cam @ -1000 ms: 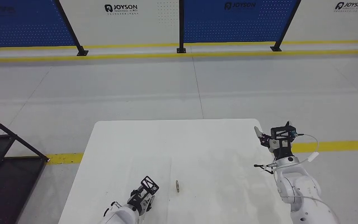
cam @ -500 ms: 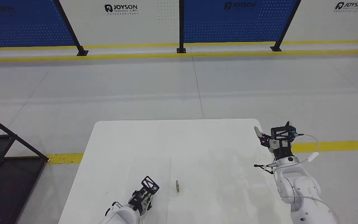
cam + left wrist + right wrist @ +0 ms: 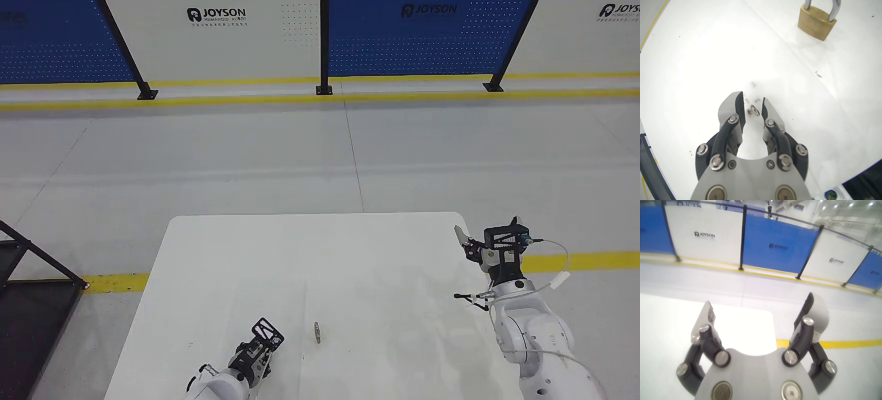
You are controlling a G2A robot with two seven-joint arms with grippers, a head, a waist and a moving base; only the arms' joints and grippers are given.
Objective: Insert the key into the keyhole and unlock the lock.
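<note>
**Top view.** White rectangular table (image 3: 300, 260) on a grey floor (image 3: 400, 150). The left hand (image 3: 268, 333) sits low over the table's near edge, left of centre. A small brass padlock with a steel shackle (image 3: 317, 332) rests on the table just beside this hand, on its right. The key is too small to make out here. The right hand (image 3: 487, 237) is by the table's far right corner, well apart from the padlock. Its fingers are spread with nothing between them.

**Left wrist view.** The left hand (image 3: 753, 102) points down at the table (image 3: 687, 56) with its fingers (image 3: 740, 109) parted. A small silver metal key (image 3: 754, 110) lies on the table in the gap between the two ribbed black pads. Bare table shows on either side of it, so it is not clamped. The padlock (image 3: 815, 23) lies beyond the fingertips and off to one side, well apart from the key. Its brass body rests on the table and both shackle legs are seated in the body. The top of the shackle is cut off by the frame edge. A few dark specks mark the table near the fingertips.

**Right wrist view.** The right hand (image 3: 759, 302) has its fingers wide apart and holds nothing. It is over the table's rounded corner (image 3: 770, 315). Beyond the table are the grey floor, a yellow floor line (image 3: 829, 343) and blue and white fence panels (image 3: 780, 245).
</note>
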